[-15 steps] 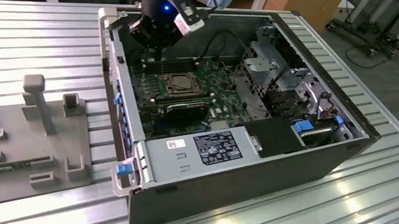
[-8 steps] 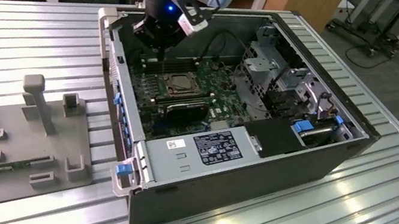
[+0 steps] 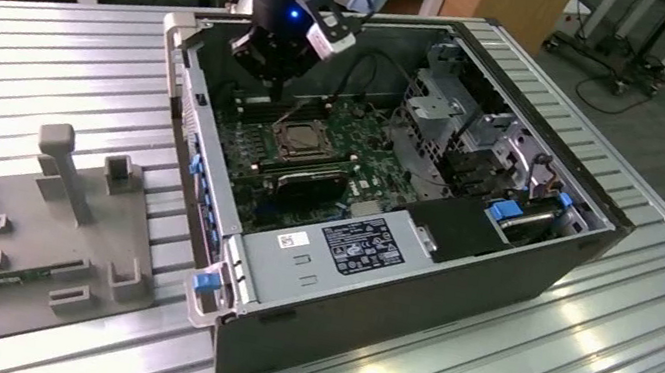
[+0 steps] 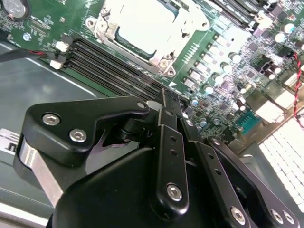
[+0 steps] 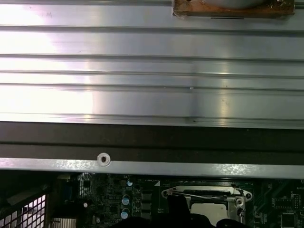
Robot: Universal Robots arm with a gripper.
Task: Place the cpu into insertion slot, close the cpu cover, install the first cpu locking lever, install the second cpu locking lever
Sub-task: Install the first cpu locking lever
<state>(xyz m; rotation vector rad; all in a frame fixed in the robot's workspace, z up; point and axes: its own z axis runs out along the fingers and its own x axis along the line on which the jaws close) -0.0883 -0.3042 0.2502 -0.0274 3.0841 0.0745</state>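
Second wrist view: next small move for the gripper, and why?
Probably ease the gripper sideways toward the cpu's locking lever. The cpu lies in it, the cover looks flat over the cpu, and the gripper hangs off to one side above the board, so locking seems the work left.

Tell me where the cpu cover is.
In the second wrist view the cpu cover lies on the green motherboard beside the long black slots, just beyond the gripper.

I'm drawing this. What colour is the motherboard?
The motherboard is green, clearest in the second wrist view.
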